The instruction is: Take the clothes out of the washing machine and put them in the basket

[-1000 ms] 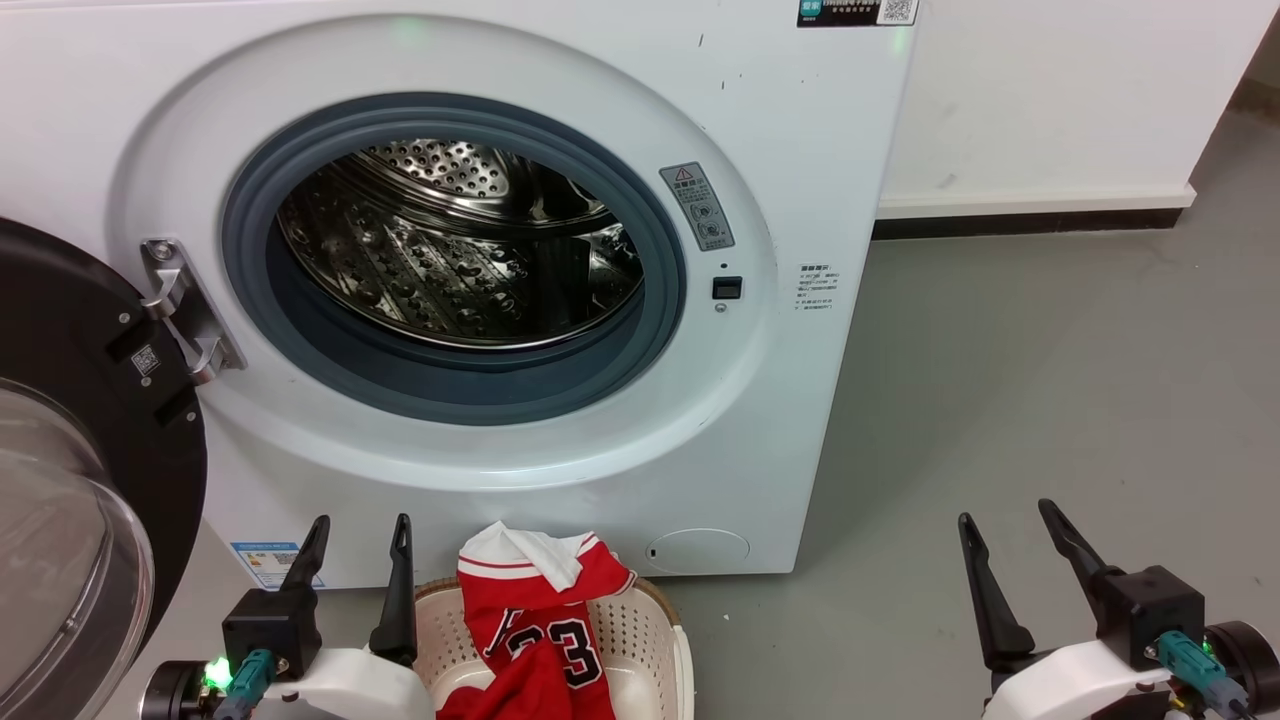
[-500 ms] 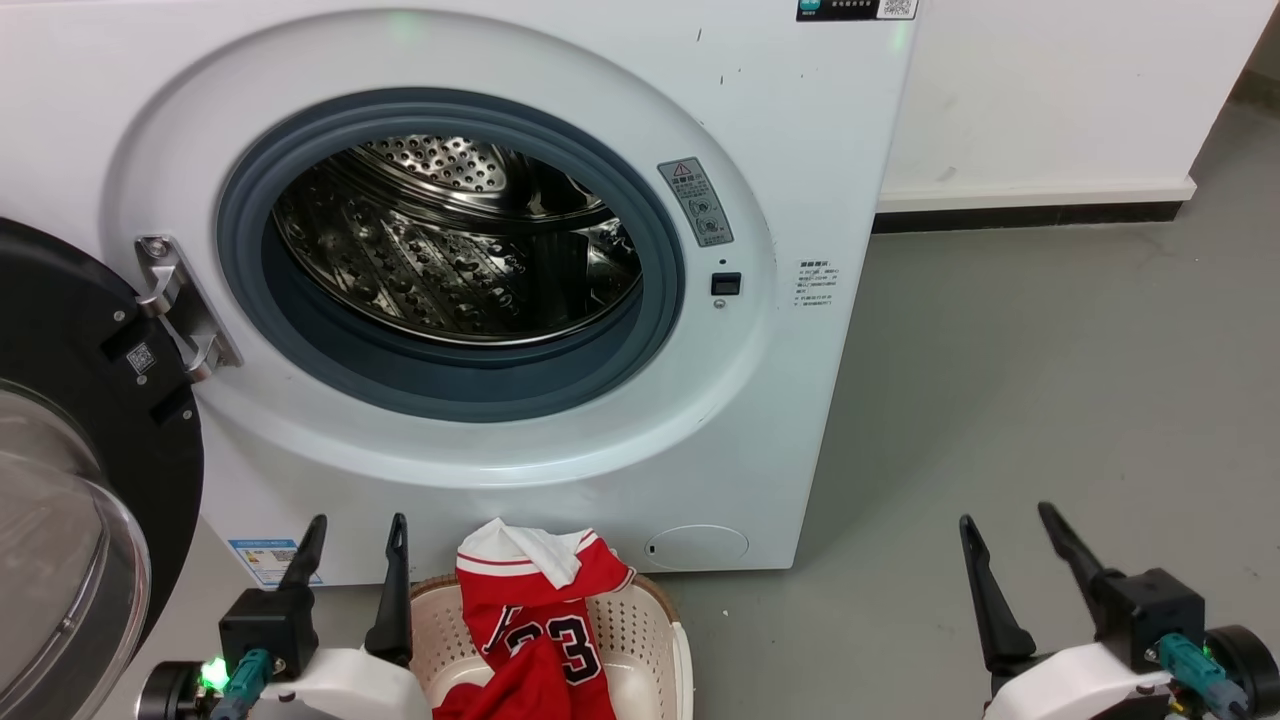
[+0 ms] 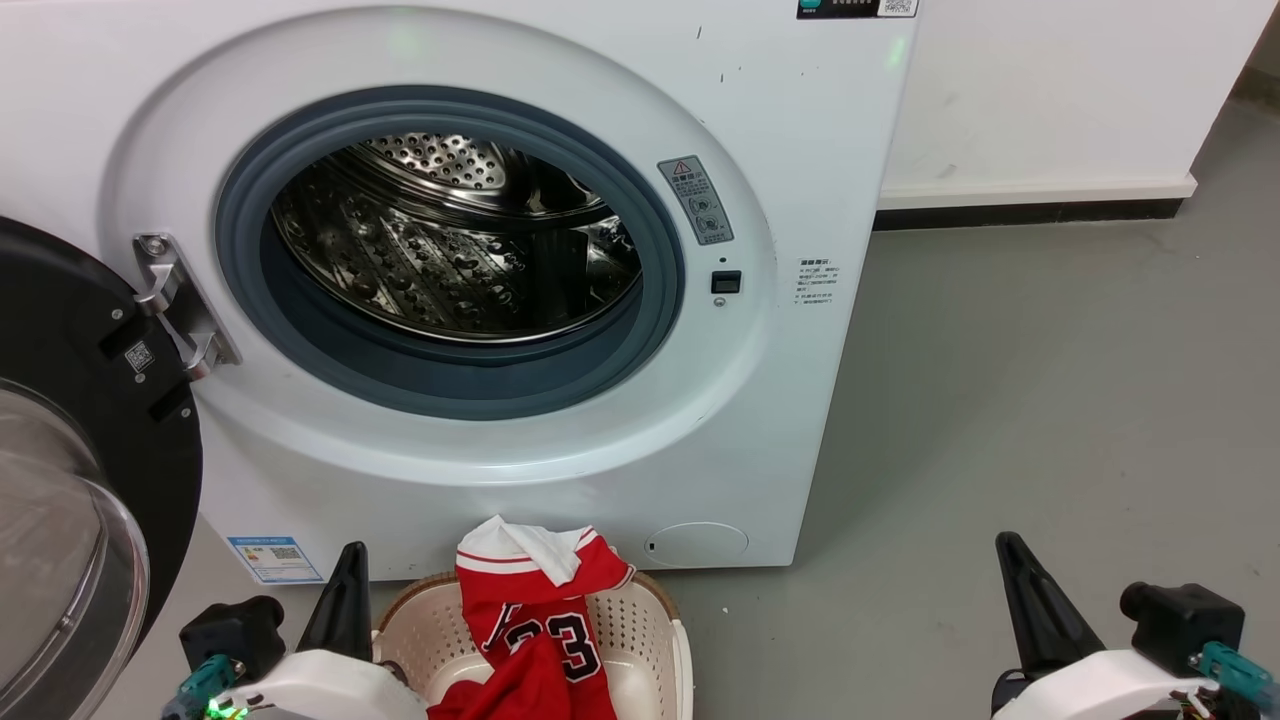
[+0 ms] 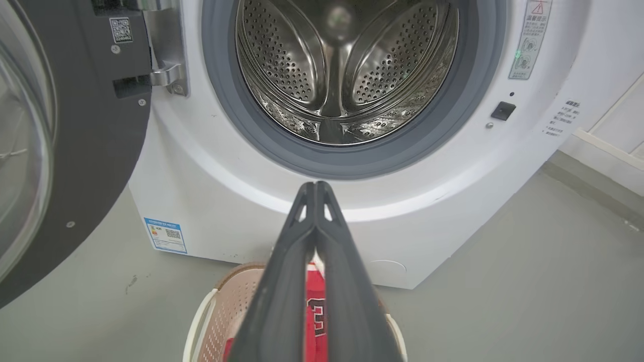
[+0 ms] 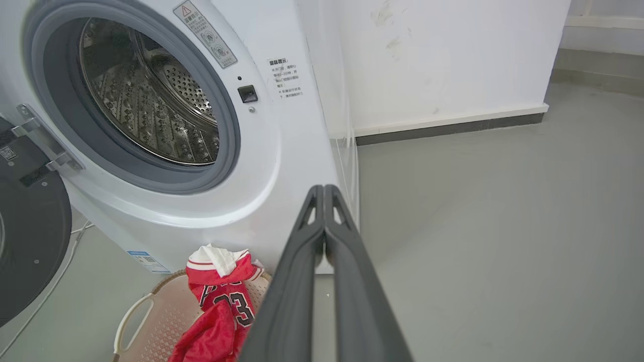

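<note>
Evidently the red 23 jersey (image 3: 540, 625) was draped in the laundry basket (image 3: 640, 625), washer drum (image 3: 450, 250) seen empty, left gripper (image 4: 316, 188) and right gripper (image 5: 323, 191) pinched together on nothing, so only retreat was judged needed.

Left end effector (image 4: 316, 188), fingers pressed together, right end effector (image 5: 323, 191) likewise closed, both low, pointing forward
</note>
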Robot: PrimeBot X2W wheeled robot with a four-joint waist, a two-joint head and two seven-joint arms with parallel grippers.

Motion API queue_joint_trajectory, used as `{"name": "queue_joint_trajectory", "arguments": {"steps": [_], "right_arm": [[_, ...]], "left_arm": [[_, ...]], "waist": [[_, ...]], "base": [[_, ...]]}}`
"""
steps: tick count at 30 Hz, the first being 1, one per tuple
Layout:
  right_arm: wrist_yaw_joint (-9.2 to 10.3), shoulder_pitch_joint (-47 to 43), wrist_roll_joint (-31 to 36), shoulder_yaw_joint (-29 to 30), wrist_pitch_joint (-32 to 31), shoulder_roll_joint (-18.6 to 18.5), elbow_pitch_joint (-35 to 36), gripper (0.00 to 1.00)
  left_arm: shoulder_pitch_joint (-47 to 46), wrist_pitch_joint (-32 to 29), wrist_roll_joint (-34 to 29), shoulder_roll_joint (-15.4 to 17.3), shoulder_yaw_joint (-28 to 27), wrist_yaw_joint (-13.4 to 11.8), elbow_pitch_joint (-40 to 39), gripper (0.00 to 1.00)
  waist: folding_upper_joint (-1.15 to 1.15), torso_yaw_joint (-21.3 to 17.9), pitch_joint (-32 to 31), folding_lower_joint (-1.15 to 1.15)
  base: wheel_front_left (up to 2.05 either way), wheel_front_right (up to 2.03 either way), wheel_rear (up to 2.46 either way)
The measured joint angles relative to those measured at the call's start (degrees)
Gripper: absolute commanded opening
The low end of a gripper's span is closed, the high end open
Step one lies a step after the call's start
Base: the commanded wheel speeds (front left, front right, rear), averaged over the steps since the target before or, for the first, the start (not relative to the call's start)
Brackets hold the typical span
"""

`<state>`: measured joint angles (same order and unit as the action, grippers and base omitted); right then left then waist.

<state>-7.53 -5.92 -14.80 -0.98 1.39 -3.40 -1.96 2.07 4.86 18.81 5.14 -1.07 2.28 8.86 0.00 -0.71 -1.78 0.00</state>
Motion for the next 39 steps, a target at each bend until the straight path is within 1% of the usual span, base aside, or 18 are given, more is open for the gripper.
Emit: {"name": "queue_joint_trajectory", "arguments": {"steps": [10, 20, 39], "right_arm": [[0.01, 1.3, -11.5, 0.1, -0.5, -0.4, -1.7, 0.0], [0.01, 2.7, -21.6, 0.4, -0.9, -0.8, -3.2, 0.0], [0.02, 5.0, -37.7, 1.3, -1.9, -1.2, -5.5, 0.0]], "left_arm": [[-0.5, -1.3, 10.3, -0.3, -0.7, 0.7, 0.5, 0.0], [-1.5, -2.7, 19.4, -0.4, -1.2, 1.3, 1.0, 0.0], [-3.5, -5.1, 34.2, -0.9, -2.4, 2.3, 2.3, 0.0]], "waist": [[0.0, 0.1, 0.2, 0.0], [0.0, 0.1, 0.3, 0.0], [0.0, 0.2, 0.7, 0.0]], "base": [[0.0, 0.0, 0.0], [0.0, 0.0, 0.0], [0.0, 0.0, 0.0]]}}
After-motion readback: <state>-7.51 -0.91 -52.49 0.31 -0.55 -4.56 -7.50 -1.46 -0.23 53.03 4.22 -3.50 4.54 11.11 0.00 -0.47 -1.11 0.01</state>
